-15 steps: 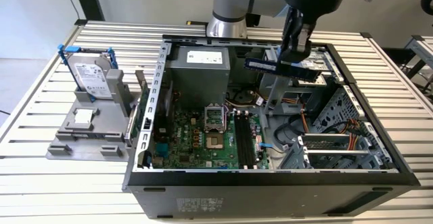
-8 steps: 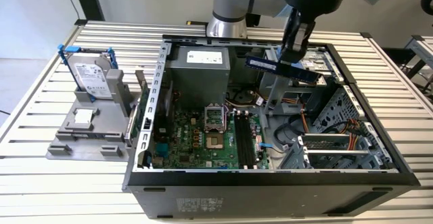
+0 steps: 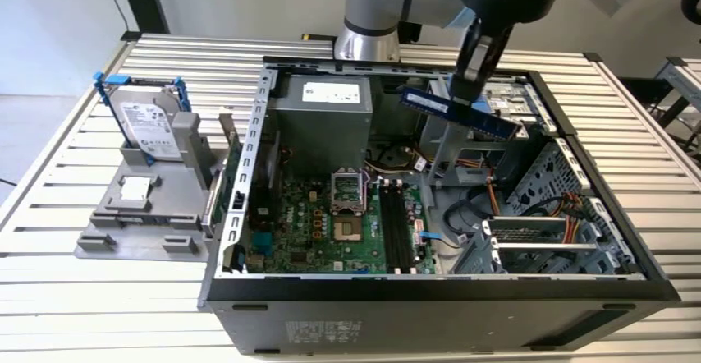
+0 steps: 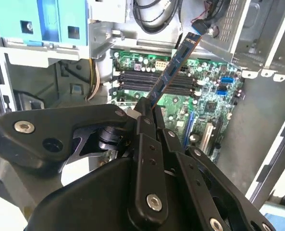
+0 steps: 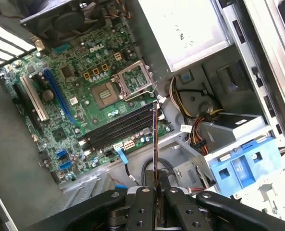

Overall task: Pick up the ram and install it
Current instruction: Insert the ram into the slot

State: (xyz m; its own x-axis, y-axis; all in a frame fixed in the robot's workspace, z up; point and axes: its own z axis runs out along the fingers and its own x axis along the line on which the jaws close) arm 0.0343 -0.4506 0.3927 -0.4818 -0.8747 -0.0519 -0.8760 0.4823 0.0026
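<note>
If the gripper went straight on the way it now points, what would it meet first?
Probably the metal bracket and cables beside the motherboard; the gripper points toward them in the first wrist view, though depth is unclear.

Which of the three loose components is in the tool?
The ram, the long blue stick clamped in the tool above the open case; the hard drive and the square chip sit on the grey stand.

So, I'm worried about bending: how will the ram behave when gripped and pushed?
Probably stiff: the ram juts straight from the gripper without visible sag. Likely light, since it looks a thin board edge-on in the first wrist view. Clamped on its flat faces, it might pivot if its free end is pushed.
</note>
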